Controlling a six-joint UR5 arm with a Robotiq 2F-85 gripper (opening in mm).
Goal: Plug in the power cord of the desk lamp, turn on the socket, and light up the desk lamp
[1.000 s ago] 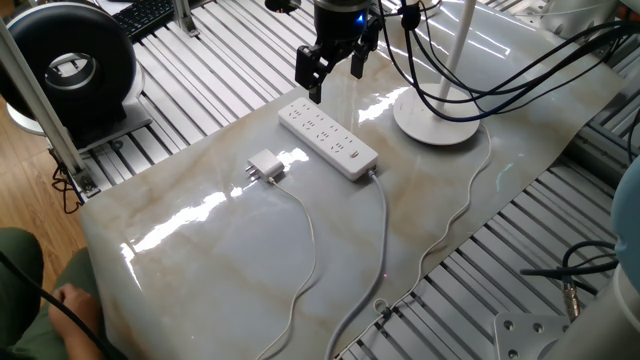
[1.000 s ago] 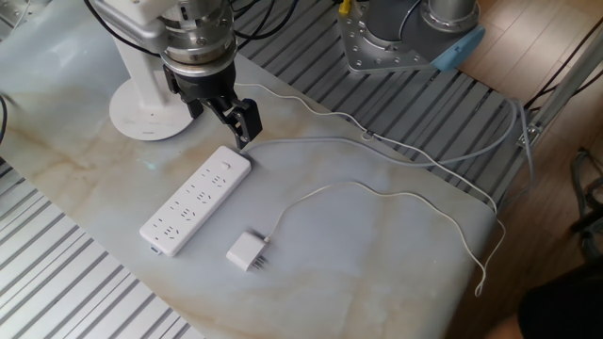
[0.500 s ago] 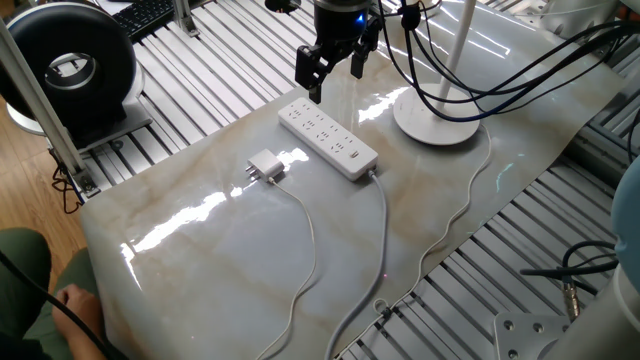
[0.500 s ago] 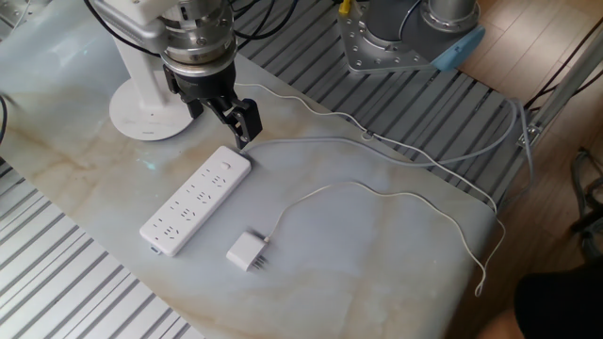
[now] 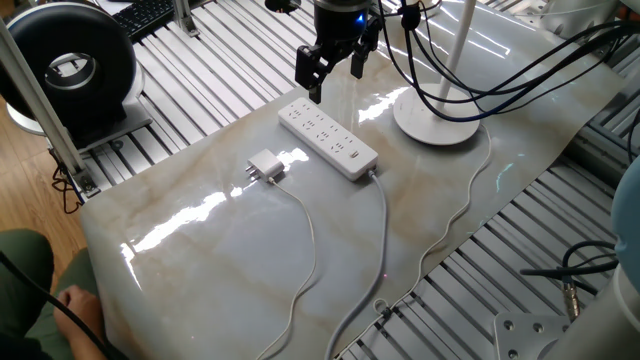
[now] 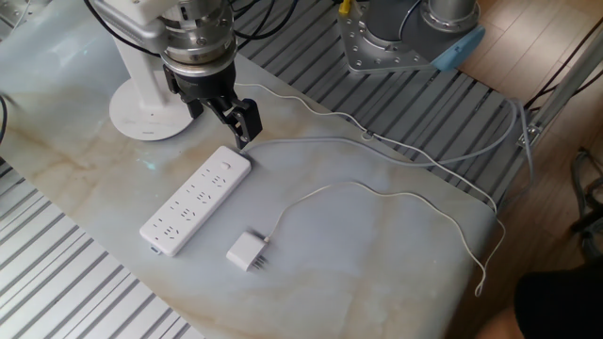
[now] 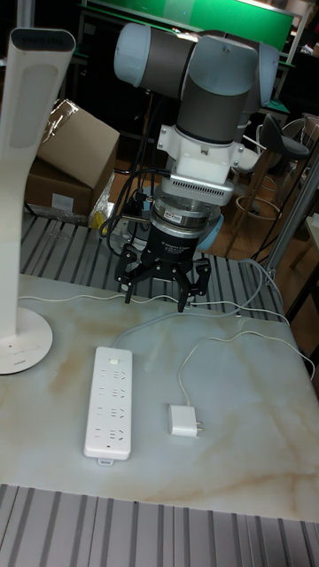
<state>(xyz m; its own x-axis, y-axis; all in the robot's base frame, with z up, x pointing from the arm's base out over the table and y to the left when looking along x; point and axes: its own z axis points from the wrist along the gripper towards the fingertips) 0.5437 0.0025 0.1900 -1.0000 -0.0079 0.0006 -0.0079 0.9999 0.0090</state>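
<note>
- At the opening step, by the look of it: fetching the plug, with nothing plugged in or switched on yet.
- Gripper [image 5: 333, 68] spread wide and empty, hanging at upper centre of one fixed view, above the far end of the socket [image 5: 327, 138] and touching nothing.
- Power cord's plug [image 5: 266, 166] lying loose left of centre, just beside the socket but apart from it, its thin cable trailing toward the lower edge.
- Desk lamp [image 5: 437, 118] at the left edge, no glow from the head, in the tall fixed view.
- Next, probably: travel down and left in frame to the plug, descend over the boxy body, clamp across it squarely.
- After that, likely: lift, then line the prongs up with an outlet.
</note>
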